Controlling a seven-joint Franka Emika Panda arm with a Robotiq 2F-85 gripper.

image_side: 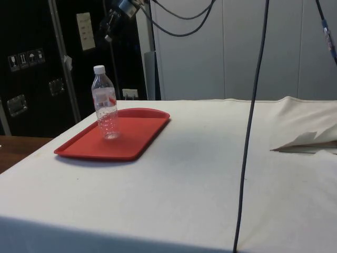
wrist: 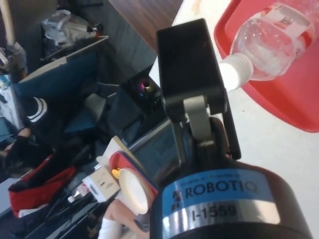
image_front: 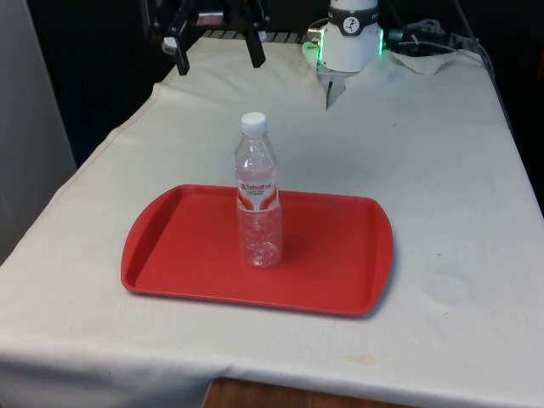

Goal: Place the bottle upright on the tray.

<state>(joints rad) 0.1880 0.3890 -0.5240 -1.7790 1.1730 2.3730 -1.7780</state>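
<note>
A clear plastic bottle with a white cap and a red-and-white label stands upright near the middle of the red tray. Nothing is touching it. My gripper hangs high above the tray, open with nothing between its black fingers. From the side, the bottle stands on the tray while the gripper is up above it and off to one side. The wrist view looks down past one finger at the bottle's cap end and the tray's rim.
The white cloth spreads wide around the tray. A black cable hangs down in front of the side view. A fold of cloth is bunched near the robot's base. Boxes and clutter lie on the floor past the table edge.
</note>
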